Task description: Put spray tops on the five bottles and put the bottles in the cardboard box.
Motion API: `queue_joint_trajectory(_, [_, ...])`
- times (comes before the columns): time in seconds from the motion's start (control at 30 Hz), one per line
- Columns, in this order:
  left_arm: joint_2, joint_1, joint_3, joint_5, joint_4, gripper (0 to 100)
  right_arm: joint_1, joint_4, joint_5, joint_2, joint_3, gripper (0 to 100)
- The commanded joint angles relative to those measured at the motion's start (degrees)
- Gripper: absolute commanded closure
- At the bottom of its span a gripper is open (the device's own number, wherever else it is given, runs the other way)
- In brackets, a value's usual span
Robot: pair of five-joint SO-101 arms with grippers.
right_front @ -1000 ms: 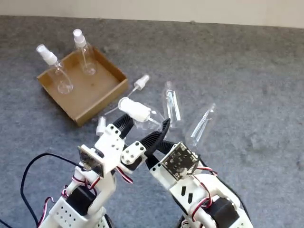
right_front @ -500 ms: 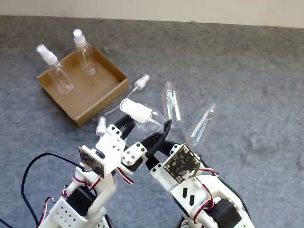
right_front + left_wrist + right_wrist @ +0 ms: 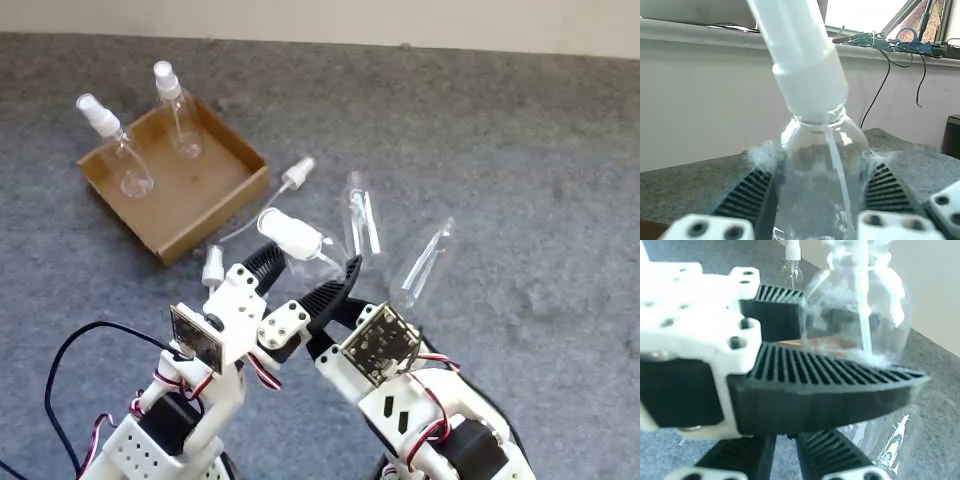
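Note:
A clear bottle (image 3: 300, 262) with a white spray top (image 3: 288, 233) on its neck is held tilted above the carpet, my left gripper (image 3: 300, 274) shut on its body. The left wrist view shows the bottle (image 3: 815, 165) between the ribbed black fingers (image 3: 747, 200), with the spray top (image 3: 805, 65) above. My right gripper (image 3: 345, 292) sits right beside it, its own fingers (image 3: 755, 457) close together at the bottle's (image 3: 855, 320) base with nothing between them. The cardboard box (image 3: 215, 205) lies at the far left with two capped bottles (image 3: 125, 160) (image 3: 180, 120) standing in it.
Two uncapped clear bottles (image 3: 361, 215) (image 3: 425, 262) lie on the grey carpet right of the grippers. One loose spray top (image 3: 296, 175) lies by the box's corner, another (image 3: 212, 266) near the left gripper. Open carpet extends to the right and far side.
The left gripper and its bottle have shifted slightly to the right and toward the arms. The right gripper has hardly moved.

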Motion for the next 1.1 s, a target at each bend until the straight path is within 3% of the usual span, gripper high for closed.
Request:
queue_joint_trajectory(0.0, [-0.31, 3.38, 1.19, -0.09, 0.7, 94, 0.57, -1.19, 0.35, -0.84, -2.33, 98.8])
queue_joint_trajectory(0.37, [-0.31, 3.65, 1.1, -0.09, 2.99, 94, 9.01, -1.63, 0.35, -0.84, 0.48, 98.8])
queue_joint_trajectory(0.67, [-0.31, 3.12, 0.92, -0.26, 2.73, 94, 8.92, -1.63, 0.35, -0.84, 4.62, 98.8])
queue_joint_trajectory(1.07, [0.13, -13.67, -4.0, 0.0, 3.08, 94, 9.1, -1.27, 0.35, -0.84, 5.67, 98.8])
